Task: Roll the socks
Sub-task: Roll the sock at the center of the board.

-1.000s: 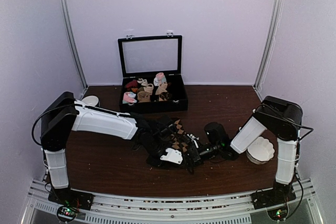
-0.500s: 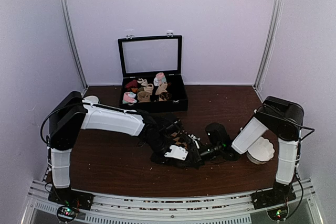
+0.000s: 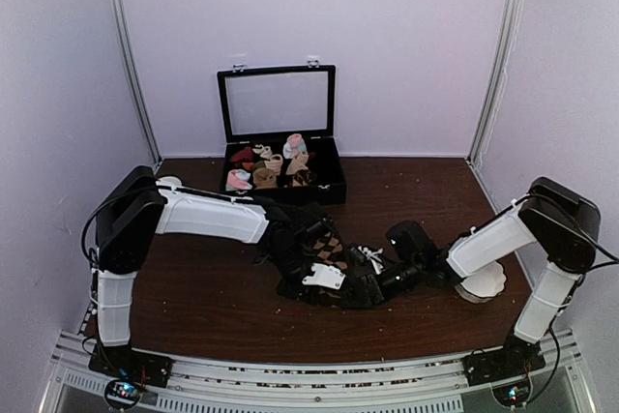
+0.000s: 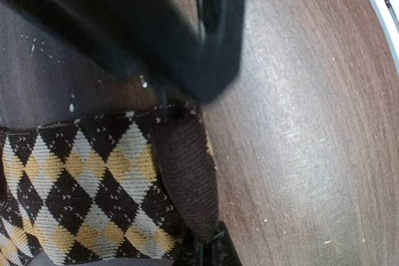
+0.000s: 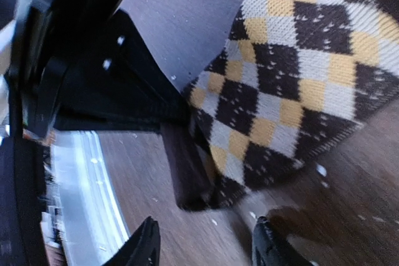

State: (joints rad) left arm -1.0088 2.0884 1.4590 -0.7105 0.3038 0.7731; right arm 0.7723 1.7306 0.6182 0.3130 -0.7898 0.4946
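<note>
Dark brown soft socks with tan-orange argyle diamonds lie flat mid-table on the dark wooden table, in front of the black hinged case, whose lid stands up.

Left gripper: fingertips pinched together on the plain brown cuff band at the socks' edge.

Right gripper: fingers parted with a moderate gap and only bare wood between them. Its tips are near the socks' corner, not touching it.

The two grippers sit low and close together at the fabric. A white scalloped dish sits beside the right arm.
</note>
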